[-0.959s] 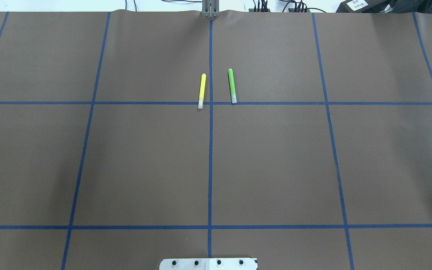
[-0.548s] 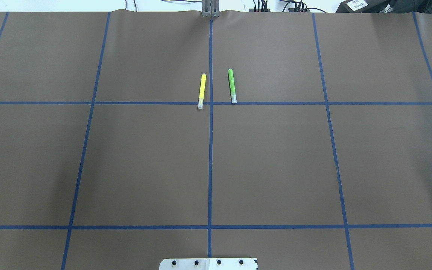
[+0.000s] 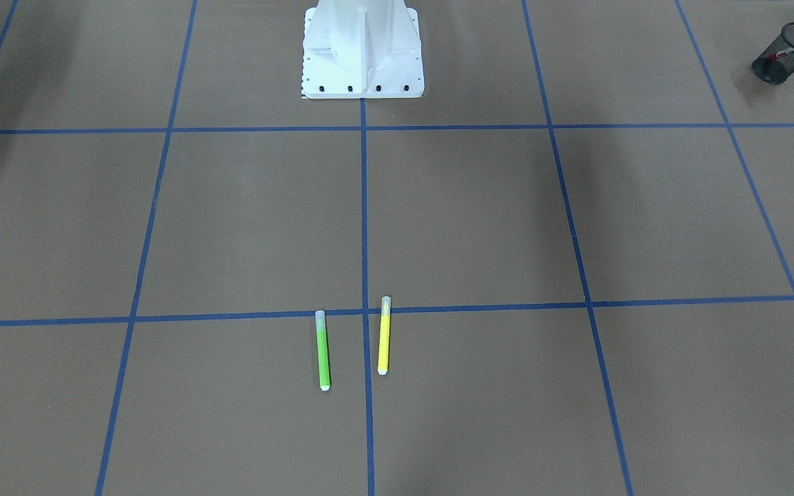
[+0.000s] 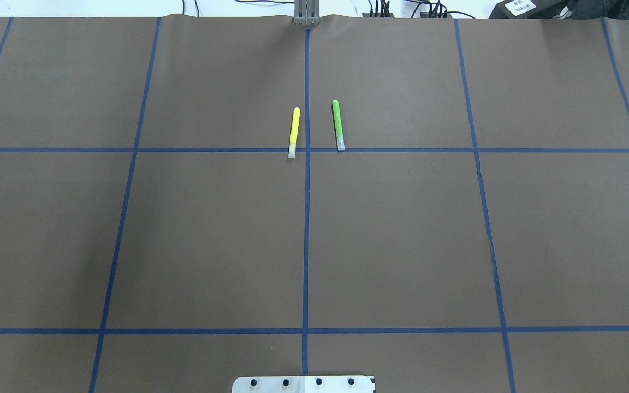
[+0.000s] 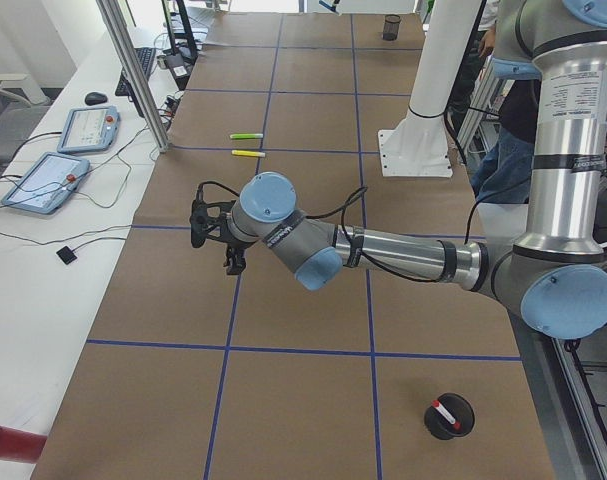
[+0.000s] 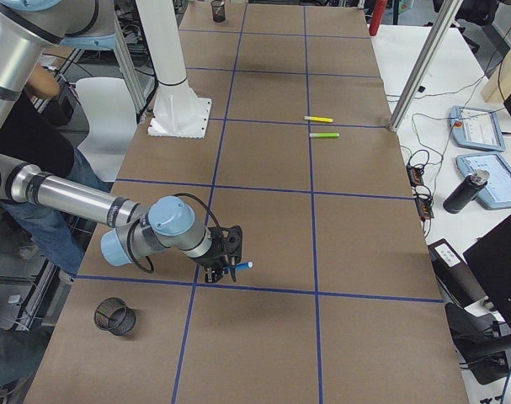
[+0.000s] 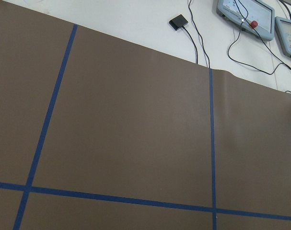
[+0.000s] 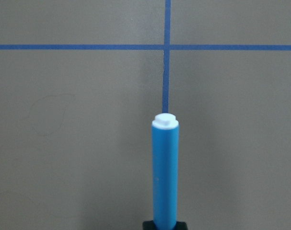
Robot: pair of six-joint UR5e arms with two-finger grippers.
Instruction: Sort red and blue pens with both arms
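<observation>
Surroundings first. Brown worktop (image 4: 402,229), gridded with blue tape (image 4: 306,229). Near its middle: yellow pen (image 4: 294,132) and green pen (image 4: 338,124), lying almost parallel, one either side of the centre tape line, not touching, clear caps toward the robot at the cross line. White robot base (image 3: 362,48) at the robot's edge. Beyond the operators' edge: grey pendant (image 5: 45,182) and a second one (image 5: 88,128), cables trailing. Person (image 5: 503,160) standing behind the base in the left side view. Black mesh cup (image 5: 449,416) at the robot's left end of the worktop; another mesh cup (image 6: 114,316) at the right end, near the right arm (image 6: 78,202).

Task items. Red pen (image 5: 441,411): white barrel, red cap, leaning in the left-end cup, one end above the rim. Blue pen (image 8: 165,172): blue barrel, white end plug pointing away from the wrist camera, other end hidden in the grip. Clamped in the right claw (image 6: 221,271), roughly level, well above the worktop beside a tape crossing, near the right-end cup but outside it.

Left arm (image 5: 383,250) stretched out high; left claw (image 5: 231,264) pointing down over the worktop, well apart from the left cup. Cannot tell its opening from the one view showing it.
</observation>
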